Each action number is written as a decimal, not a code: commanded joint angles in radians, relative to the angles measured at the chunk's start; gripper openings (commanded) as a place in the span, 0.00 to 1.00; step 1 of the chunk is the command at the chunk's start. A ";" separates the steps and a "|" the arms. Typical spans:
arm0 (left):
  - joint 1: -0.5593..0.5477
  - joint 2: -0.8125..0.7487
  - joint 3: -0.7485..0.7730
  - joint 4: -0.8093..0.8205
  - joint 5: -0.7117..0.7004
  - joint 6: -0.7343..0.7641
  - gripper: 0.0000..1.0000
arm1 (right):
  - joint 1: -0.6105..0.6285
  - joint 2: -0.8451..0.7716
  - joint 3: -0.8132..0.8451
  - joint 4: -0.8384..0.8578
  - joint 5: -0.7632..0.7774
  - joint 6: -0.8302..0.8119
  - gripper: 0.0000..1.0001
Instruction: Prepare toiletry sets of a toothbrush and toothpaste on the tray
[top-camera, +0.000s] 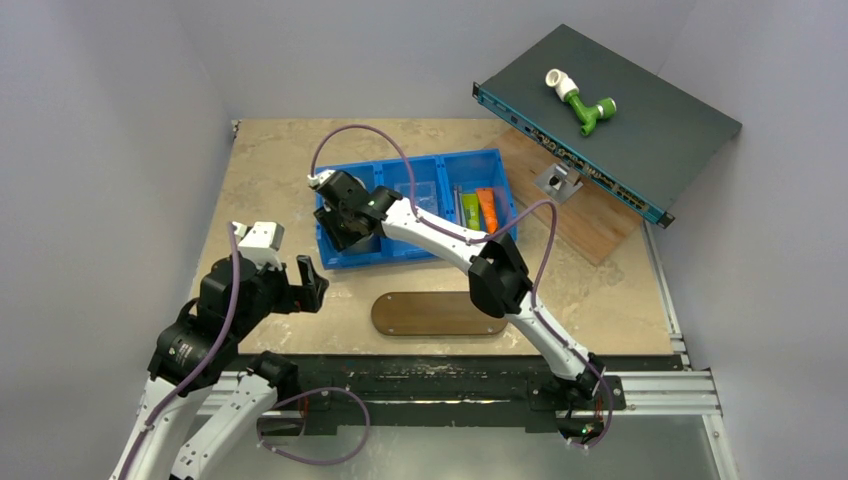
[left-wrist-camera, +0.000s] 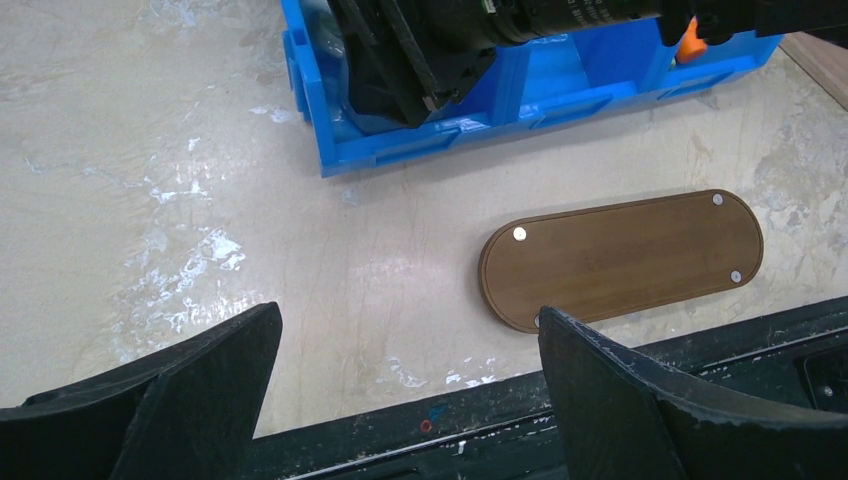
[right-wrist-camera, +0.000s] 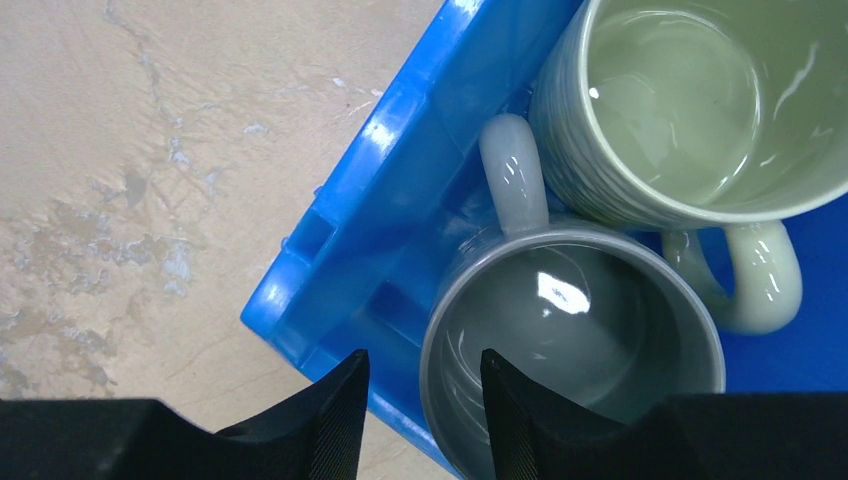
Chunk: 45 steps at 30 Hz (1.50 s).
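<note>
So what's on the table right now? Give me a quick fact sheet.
Tray: dark brown oval wooden board, nothing on it
Toothpaste: green tapered tube, orange tapered tube, right compartment of blue plastic bin
Mugs: grey ceramic mug, pale green mug, left compartment
Right claw: open, astride grey mug's rim
Left claw: open, empty, over beige tabletop

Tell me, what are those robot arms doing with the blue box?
The right pincer is open over the left end of the blue bin, a finger either side of the rim of a grey mug. The left pincer hangs open above the table near the bare tray. The green tube and orange tube of toothpaste lie in the bin's right compartment.
</note>
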 joint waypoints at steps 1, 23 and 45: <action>0.000 -0.008 -0.003 0.046 0.004 0.010 1.00 | 0.002 0.012 0.052 0.019 0.000 -0.023 0.46; 0.000 -0.012 -0.003 0.048 -0.016 0.009 1.00 | 0.002 -0.054 0.020 0.063 0.062 -0.055 0.00; 0.000 -0.048 -0.001 0.035 -0.091 -0.013 1.00 | 0.028 -0.376 -0.127 0.146 0.076 -0.097 0.00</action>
